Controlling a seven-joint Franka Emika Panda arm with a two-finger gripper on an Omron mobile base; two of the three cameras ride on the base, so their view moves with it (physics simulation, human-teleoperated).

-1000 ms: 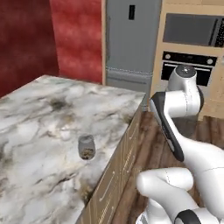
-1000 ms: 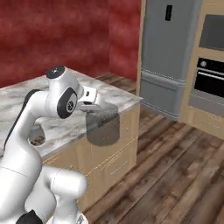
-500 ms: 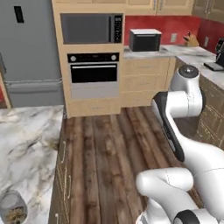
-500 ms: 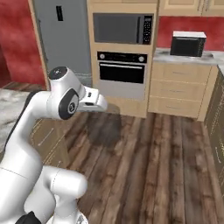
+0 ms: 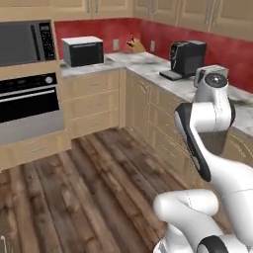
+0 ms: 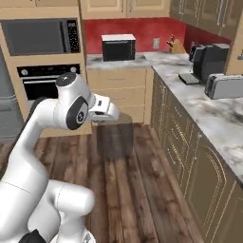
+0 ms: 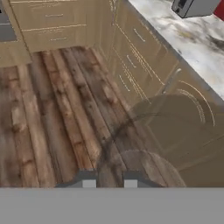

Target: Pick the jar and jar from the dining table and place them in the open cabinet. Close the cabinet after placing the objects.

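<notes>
The gripper (image 7: 109, 183) is clamped on a see-through jar (image 6: 114, 138), carried above the wooden floor (image 5: 74, 192) with the marble counter (image 6: 213, 111) on the right.

The toaster (image 7: 194, 7) is cut off by the hand view's top edge. A translucent jar (image 6: 113, 140) blurs the floor behind it.

place: home kitchen | evidence: wall oven (image 5: 27, 106), microwave (image 6: 118, 47), probably a coffee machine (image 5: 187, 58), marble counter (image 6: 213, 111)
</notes>
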